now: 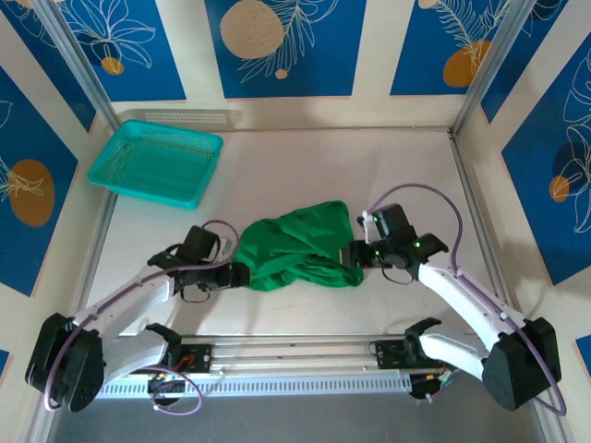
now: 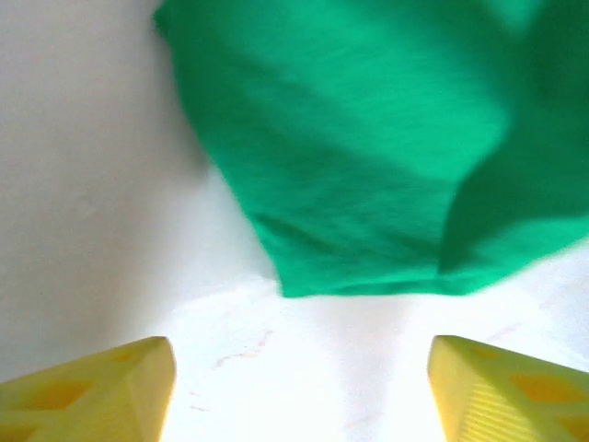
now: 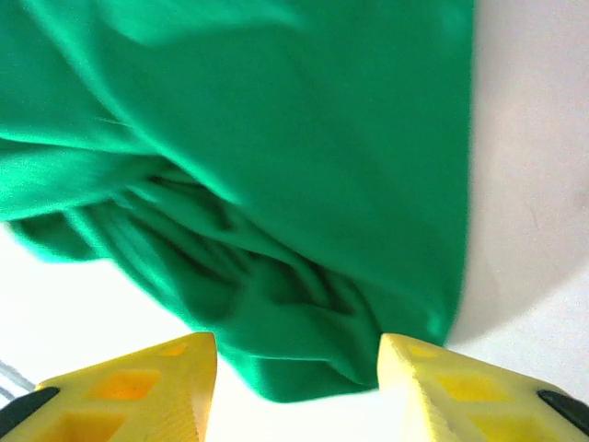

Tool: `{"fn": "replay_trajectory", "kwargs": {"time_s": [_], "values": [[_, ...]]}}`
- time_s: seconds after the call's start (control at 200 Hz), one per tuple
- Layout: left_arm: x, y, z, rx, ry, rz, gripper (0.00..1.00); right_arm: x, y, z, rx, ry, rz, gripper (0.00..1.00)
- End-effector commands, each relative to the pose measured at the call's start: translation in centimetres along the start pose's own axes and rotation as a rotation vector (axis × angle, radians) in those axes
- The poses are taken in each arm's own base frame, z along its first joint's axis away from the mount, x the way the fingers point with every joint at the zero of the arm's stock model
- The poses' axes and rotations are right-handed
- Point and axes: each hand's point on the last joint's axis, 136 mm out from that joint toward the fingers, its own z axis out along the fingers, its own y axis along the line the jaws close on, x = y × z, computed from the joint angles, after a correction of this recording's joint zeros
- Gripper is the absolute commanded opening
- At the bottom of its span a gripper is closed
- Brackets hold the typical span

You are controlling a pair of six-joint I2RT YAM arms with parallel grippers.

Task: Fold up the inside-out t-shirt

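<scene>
The inside-out t-shirt [image 1: 300, 245] lies bunched in a wrinkly bright green heap on the white table, between my two grippers. My left gripper [image 1: 242, 274] sits at the heap's left end. In the left wrist view its yellow fingers [image 2: 101, 391] stand wide apart over bare table, and the shirt's edge [image 2: 359, 276] lies just beyond the tips. My right gripper [image 1: 353, 254] is at the heap's right end. Its yellow fingers [image 3: 460, 387] are apart, and a folded edge of the shirt [image 3: 304, 364] reaches into the gap without being pinched.
A teal mesh basket [image 1: 157, 164] sits at the back left of the table. Blue patterned walls [image 1: 286, 46] close in the back and both sides. A metal rail [image 1: 295, 355] runs along the near edge between the arm bases.
</scene>
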Motion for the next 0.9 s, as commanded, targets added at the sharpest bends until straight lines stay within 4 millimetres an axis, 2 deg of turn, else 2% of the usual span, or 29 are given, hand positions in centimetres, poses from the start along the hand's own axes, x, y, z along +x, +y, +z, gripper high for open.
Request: {"fn": "replay_trajectory", "kwargs": {"time_s": [0.0, 0.06, 0.125, 0.16, 0.25, 0.31, 0.385, 0.445, 0.495, 0.54, 0.575, 0.605, 0.625, 0.65, 0.7, 0.796, 0.851, 0.896], "values": [[-4.7, -6.0, -4.0, 0.168, -0.144, 0.127, 0.78, -1.9, 4.8, -0.1, -0.091, 0.042, -0.162, 0.50], [-5.9, -6.5, -4.4, 0.151, -0.171, 0.142, 0.77, -1.2, 6.6, 1.5, -0.090, 0.113, -0.224, 0.50], [-6.2, -7.1, -3.6, 0.147, -0.150, 0.164, 0.75, -0.4, 7.5, 3.7, -0.067, 0.163, -0.265, 0.51], [-6.0, -7.6, -2.7, 0.140, -0.127, 0.194, 0.73, 0.0, 7.2, 4.9, -0.030, 0.184, -0.280, 0.52], [-4.3, -8.9, 0.0, 0.124, -0.056, 0.311, 0.73, 0.9, 4.6, 7.6, 0.120, 0.234, -0.312, 0.55], [-3.5, -8.6, 1.5, 0.084, -0.019, 0.349, 0.74, 1.8, 3.8, 8.9, 0.121, 0.286, -0.273, 0.55], [-2.9, -7.7, 3.2, 0.016, 0.004, 0.392, 0.75, 3.1, 4.0, 10.3, 0.065, 0.322, -0.243, 0.53], [-3.0, -6.5, 4.6, -0.036, 0.012, 0.399, 0.76, 3.7, 4.1, 10.8, 0.043, 0.338, -0.236, 0.44], [-3.2, -5.6, 5.8, -0.081, 0.026, 0.397, 0.74, 3.7, 4.0, 10.7, 0.044, 0.338, -0.237, 0.27], [-3.5, -4.9, 6.7, -0.124, 0.041, 0.410, 0.62, 3.4, 4.1, 10.3, 0.040, 0.320, -0.237, 0.15], [-3.9, -4.6, 7.0, -0.156, 0.044, 0.421, 0.46, 3.1, 4.5, 9.8, 0.018, 0.298, -0.244, 0.08], [-4.3, -5.1, 7.1, -0.144, 0.048, 0.442, 0.26, 2.7, 5.1, 9.2, -0.015, 0.276, -0.258, 0.04], [-4.6, -5.9, 6.8, -0.118, 0.045, 0.457, 0.12, 2.3, 5.5, 8.6, -0.034, 0.258, -0.268, 0.02], [-5.1, -6.9, 6.2, -0.091, 0.038, 0.466, 0.00, 1.9, 5.9, 7.8, -0.056, 0.239, -0.279, 0.00], [-6.4, -9.2, 3.8, -0.039, -0.002, 0.495, 0.00, 1.0, 6.8, 5.8, -0.087, 0.207, -0.309, 0.00], [-8.7, -12.7, -2.8, 0.015, -0.128, 0.513, 0.00, -0.4, 8.3, 1.1, -0.151, 0.139, -0.337, 0.00], [-9.3, -13.1, -6.4, 0.021, -0.197, 0.456, 0.00, -1.2, 9.1, -1.7, -0.214, 0.091, -0.316, 0.00], [-9.3, -12.8, -8.5, 0.033, -0.241, 0.384, 0.00, -1.9, 9.4, -4.0, -0.267, 0.040, -0.287, 0.00]]}}
